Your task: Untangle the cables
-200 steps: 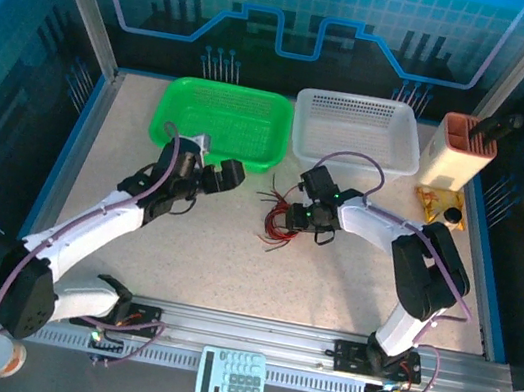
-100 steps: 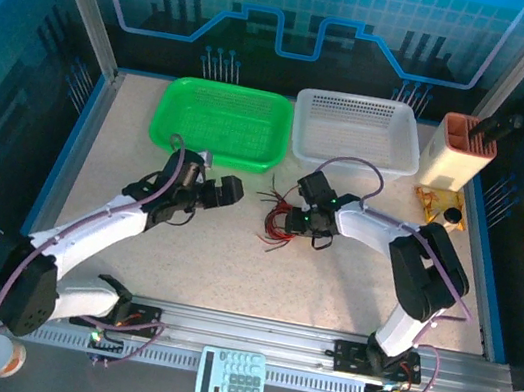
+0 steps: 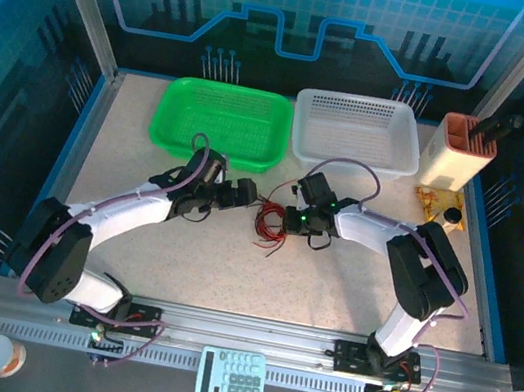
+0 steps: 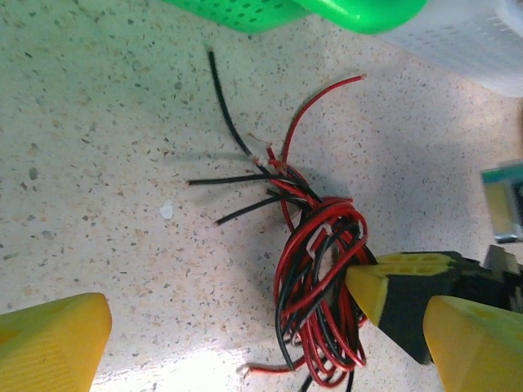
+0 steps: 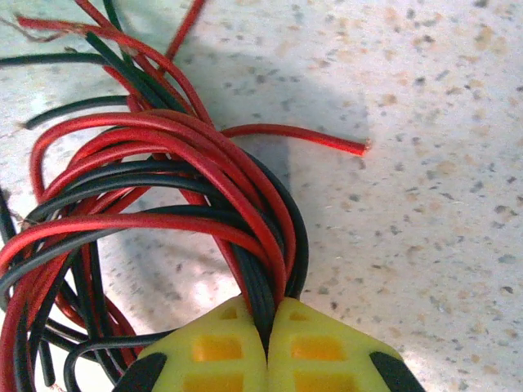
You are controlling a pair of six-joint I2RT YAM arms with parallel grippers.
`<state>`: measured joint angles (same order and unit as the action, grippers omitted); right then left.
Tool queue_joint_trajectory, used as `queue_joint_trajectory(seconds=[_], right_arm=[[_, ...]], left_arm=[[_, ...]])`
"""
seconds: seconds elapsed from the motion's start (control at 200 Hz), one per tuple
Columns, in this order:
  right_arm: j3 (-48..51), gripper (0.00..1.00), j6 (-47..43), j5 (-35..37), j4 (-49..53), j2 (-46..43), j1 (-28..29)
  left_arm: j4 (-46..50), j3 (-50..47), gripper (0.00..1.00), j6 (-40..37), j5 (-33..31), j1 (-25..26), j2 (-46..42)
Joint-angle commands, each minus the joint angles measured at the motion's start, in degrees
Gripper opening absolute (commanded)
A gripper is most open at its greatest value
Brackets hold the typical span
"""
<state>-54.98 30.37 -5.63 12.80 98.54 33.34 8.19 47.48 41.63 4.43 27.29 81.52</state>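
Near edge: calculator [image 3: 232, 379] on the rail between the two arm bases.

Arms: both stretch low over the counter [image 3: 327, 289], forearms converging on its centre, the right end effector close to the surface, the left one higher.

Left end effector [image 3: 247, 193] [image 4: 265, 343]: fingers spread wide, holding nothing, just beside the bundle.

Right end effector [image 3: 288, 219] [image 5: 268, 314] [image 4: 384, 290]: fingertips pressed together, pinching several strands at the rim of the coil.

Cables [image 3: 273, 220] [image 4: 319, 302] [image 5: 163, 204]: red and black wires wound into one loose coil, lying mid-counter between the end effectors, with stray ends fanning outward.

Handling, judged: very light, limp and smooth-jacketed, so likely to slip and to drag the whole knot when pulled. The best hold is probably a single free end, opposite the pinch.

Far side: green basket [image 3: 224, 120] and white basket [image 3: 357, 130], side by side.
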Motion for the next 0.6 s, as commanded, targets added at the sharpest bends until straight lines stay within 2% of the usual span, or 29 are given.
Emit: queue_joint_trajectory(seconds=[0.0, 0.24, 0.475, 0.595], right_arm=[[0.5, 0.0, -3.5, -4.1, -4.2, -4.6, 0.4], [-0.5, 0.0, -4.0, -5.6, -3.5, -7.0, 1.0], [-0.8, 0.0, -4.4, -8.0, -3.2, -11.2, 1.5], [-1.0, 0.0, -4.7, -9.5, -3.7, -12.8, 1.7]], left_arm=[[-2.8, 2.5, 0.99, 1.5, 2.5, 0.9, 1.9], [-5.4, 4.3, 0.82, 1.3, 5.5, 1.9, 5.2], [-6.4, 4.5, 0.64, 1.2, 5.1, 1.9, 8.3], [-7.6, 4.1, 0.46, 1.5, 5.9, 1.8, 9.5]])
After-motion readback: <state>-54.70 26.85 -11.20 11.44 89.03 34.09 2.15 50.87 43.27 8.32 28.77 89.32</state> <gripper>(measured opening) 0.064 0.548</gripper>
